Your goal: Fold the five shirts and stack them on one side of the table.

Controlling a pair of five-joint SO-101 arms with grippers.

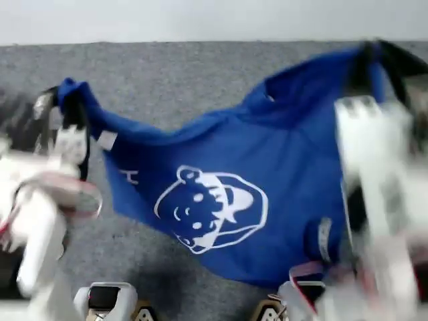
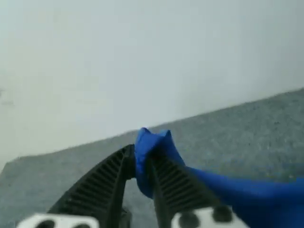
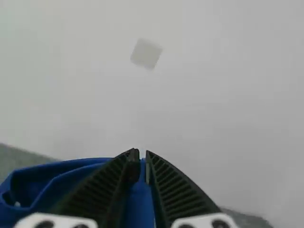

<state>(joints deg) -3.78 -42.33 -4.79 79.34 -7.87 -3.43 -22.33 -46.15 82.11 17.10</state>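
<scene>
A blue shirt [image 1: 254,180] with a white cartoon face print hangs spread between both arms above the grey table [image 1: 167,73]. My left gripper [image 1: 70,100] is shut on one corner of it at the left; in the left wrist view the blue shirt [image 2: 152,147] bunches between the black fingers [image 2: 109,175] of the left gripper [image 2: 140,156]. My right gripper [image 1: 374,57] is shut on the opposite corner at the far right. In the right wrist view the blue shirt [image 3: 57,180] runs up into the right gripper [image 3: 141,156].
A white wall [image 1: 214,20] rises behind the table's far edge. The two arm bases [image 1: 107,301] stand at the near edge. Bare grey tabletop lies beyond and left of the shirt.
</scene>
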